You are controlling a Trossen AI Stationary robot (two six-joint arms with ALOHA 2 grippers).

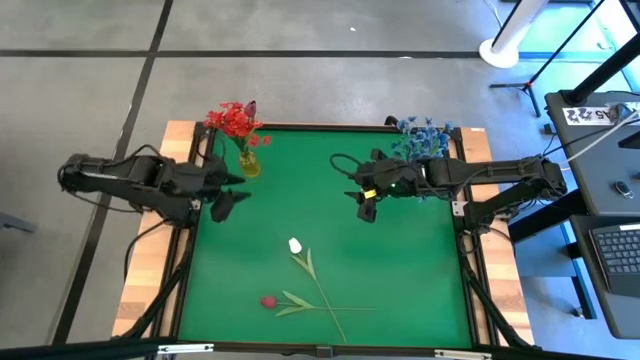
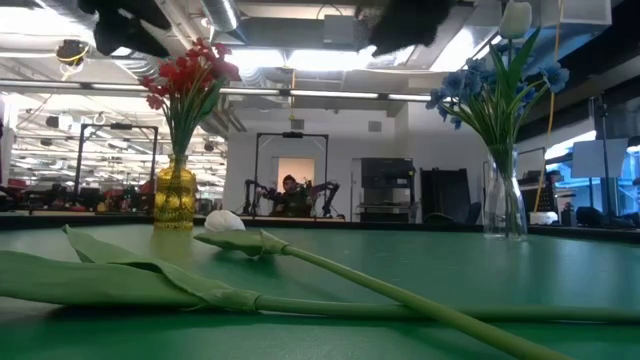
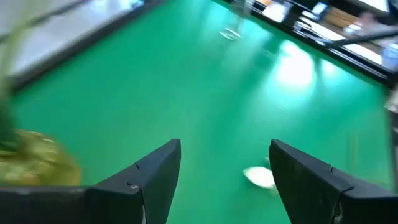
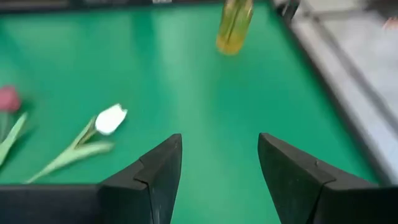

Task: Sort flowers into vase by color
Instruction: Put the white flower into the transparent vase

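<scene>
A white tulip (image 1: 296, 245) lies flat on the green mat (image 1: 410, 270), its stem running toward the near edge. A dark red-pink bud (image 1: 268, 301) lies beside it and their stems cross. Red flowers (image 1: 235, 120) stand in a yellow vase (image 1: 248, 163) at the far left. Blue flowers (image 1: 420, 135) stand in a clear vase (image 2: 505, 205) at the far right, with a white bud (image 2: 515, 18) among them. My left gripper (image 1: 225, 205) hangs open beside the yellow vase, nothing between its fingers. My right gripper (image 1: 366, 208) hangs open and bare in front of the blue flowers.
Wooden table edges (image 1: 150, 270) and dark frame rails border the mat on both sides. The mat's middle between the two grippers is bare green. A stand base (image 1: 500, 50) and a desk with a keyboard (image 1: 615, 250) lie beyond the table's right side.
</scene>
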